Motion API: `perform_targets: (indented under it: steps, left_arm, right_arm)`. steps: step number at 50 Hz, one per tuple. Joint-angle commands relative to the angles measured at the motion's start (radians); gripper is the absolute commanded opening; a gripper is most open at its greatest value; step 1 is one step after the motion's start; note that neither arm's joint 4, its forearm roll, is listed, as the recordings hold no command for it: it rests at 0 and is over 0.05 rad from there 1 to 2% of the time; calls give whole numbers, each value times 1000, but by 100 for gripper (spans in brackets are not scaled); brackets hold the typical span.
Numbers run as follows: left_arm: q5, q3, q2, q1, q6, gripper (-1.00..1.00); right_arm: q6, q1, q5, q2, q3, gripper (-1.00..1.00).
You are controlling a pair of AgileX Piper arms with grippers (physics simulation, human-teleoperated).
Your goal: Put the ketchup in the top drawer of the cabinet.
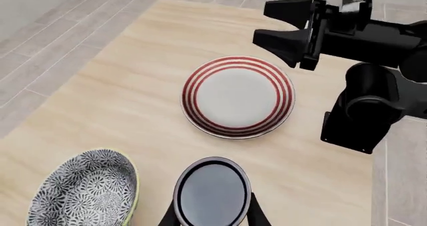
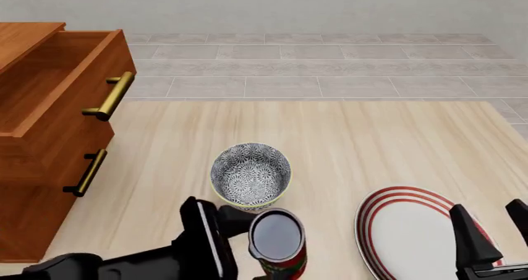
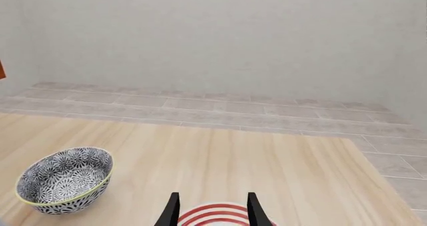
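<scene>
The ketchup (image 2: 276, 238), a small can with a dark round top and a red-green label, stands near the table's front edge, just in front of the patterned bowl. My left gripper (image 2: 262, 237) is shut on its sides. In the left wrist view the can top (image 1: 212, 190) sits between the two fingers (image 1: 169, 218). The cabinet (image 2: 33, 218) stands at the far left. Its top drawer (image 2: 78, 116) is pulled out and open, with its brass handle (image 2: 111, 96) facing right. My right gripper (image 2: 493, 221) is open and empty over the striped plate.
A black-white patterned bowl (image 2: 250, 173) sits mid-table, between the can and the cabinet side. A red-striped white plate (image 2: 408, 230) lies at the front right. The lower drawer (image 2: 37, 187) is closed. The right arm (image 1: 360, 86) shows in the left wrist view.
</scene>
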Motion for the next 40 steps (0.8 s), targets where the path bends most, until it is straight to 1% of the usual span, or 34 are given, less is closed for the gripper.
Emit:
perform_targets:
  steps: [1,5,6,7,11,12,13,15,16,17,18,20,22,28,32,34,37,38,39,40]
  left_arm:
    - [56,-4,-65,3,19,-100]
    - [56,-4,-65,3,19,-100]
    - [256,-31,-265,128,0,-100]
    - [352,-31,-400,128,0,-100]
    - [417,-38,-464,156,7,-100]
    - [447,-34,-490,186,8,-100]
    - [457,-28,-493,197,3,-100]
    - [477,-13,-520,208,24,-100]
    - [505,-16,-543,231,23,-100]
    - [505,-16,-543,231,23,-100]
    - [536,-27,-556,255,1,-100]
    - [581,-51,-606,281,18,-100]
    - [628,-86,-637,313,8,-100]
    - [695,-135,-674,348,27,-100]
    - [749,-168,-705,393,31,-100]
    - [788,-199,-715,414,26,-100]
    - [837,-237,-727,428,44,-100]
    - [865,-260,-716,432,27,-100]
    - [876,-274,-718,434,32,-100]
    - [896,-290,-734,461,59,-100]
  right_arm:
    - [2,-3,-5,1,3,100]
    - [3,-1,-9,2,5,100]
    - [4,-2,-9,2,7,100]
    - [4,-2,-9,2,7,100]
    - [4,-1,-6,4,4,100]
    - [4,1,-4,5,3,100]
    - [4,2,-1,-1,6,100]
    - [3,3,-8,-1,13,100]
    - [4,3,-12,-2,17,100]
    - [4,3,-12,-2,18,100]
    - [5,1,-11,-2,18,100]
    - [6,-1,-11,0,18,100]
    - [6,1,1,0,6,100]
    - [5,6,5,-1,4,100]
    - [4,3,-6,0,15,100]
    - [4,3,-7,1,16,100]
    - [4,6,-5,3,14,100]
    - [4,7,-5,5,13,100]
    - [4,7,-5,6,13,100]
    - [4,7,-2,5,10,100]
